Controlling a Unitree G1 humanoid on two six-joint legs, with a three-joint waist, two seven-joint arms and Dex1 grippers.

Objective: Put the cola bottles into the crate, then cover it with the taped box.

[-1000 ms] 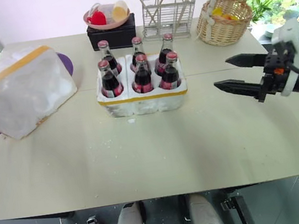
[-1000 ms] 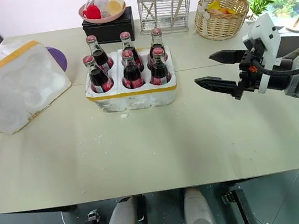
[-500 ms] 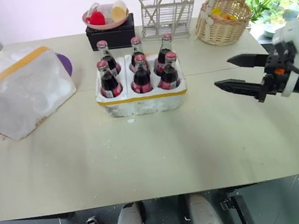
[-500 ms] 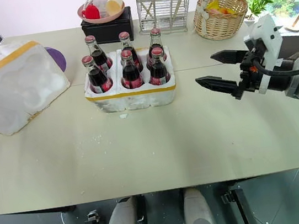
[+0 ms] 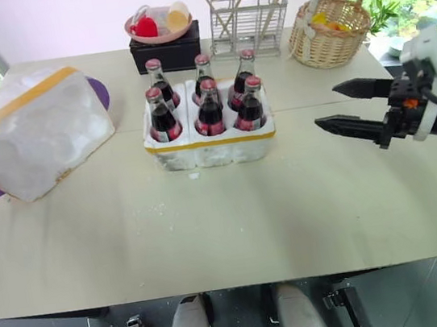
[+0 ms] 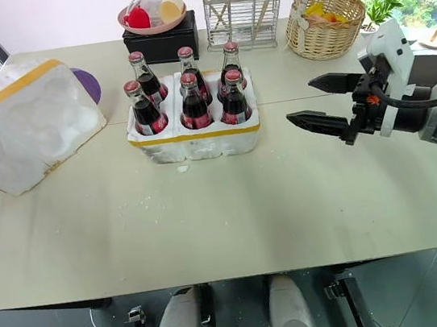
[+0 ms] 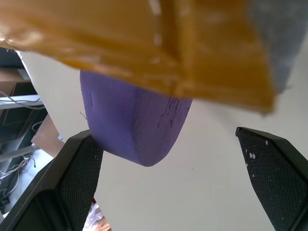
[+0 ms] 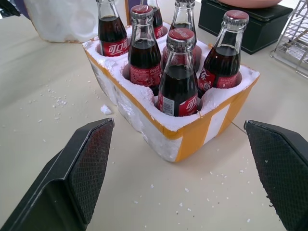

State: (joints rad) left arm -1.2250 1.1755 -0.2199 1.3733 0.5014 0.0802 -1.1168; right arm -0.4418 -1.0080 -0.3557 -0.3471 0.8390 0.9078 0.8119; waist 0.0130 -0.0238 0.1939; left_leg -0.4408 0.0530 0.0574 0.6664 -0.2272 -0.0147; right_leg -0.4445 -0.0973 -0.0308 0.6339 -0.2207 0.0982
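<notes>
Several cola bottles (image 5: pixel 206 100) with red caps stand upright in the wells of the white crate (image 5: pixel 212 150), mid-table towards the back; the right wrist view shows these bottles (image 8: pixel 175 72) and the crate (image 8: pixel 192 132) up close. The taped box (image 5: pixel 35 132) lies tilted at the far left, resting on a purple pad (image 5: pixel 97 89). My right gripper (image 5: pixel 325 106) hovers open and empty to the right of the crate, pointing at it. My left gripper (image 7: pixel 161 137) is open and empty at the box's orange-taped edge (image 7: pixel 144 43), over the purple pad (image 7: pixel 134 125).
Along the back stand a black box with a pink dish (image 5: pixel 163 45), a wire rack of sticks (image 5: pixel 246 21) and a wicker basket (image 5: pixel 338 29). Foam crumbs (image 5: pixel 193 175) lie in front of the crate. The table (image 5: pixel 235 226) is bare towards its front edge.
A dark tip of my left gripper has come down into view at the left edge beside the taped box. The right gripper, bottles and crate have not moved.
</notes>
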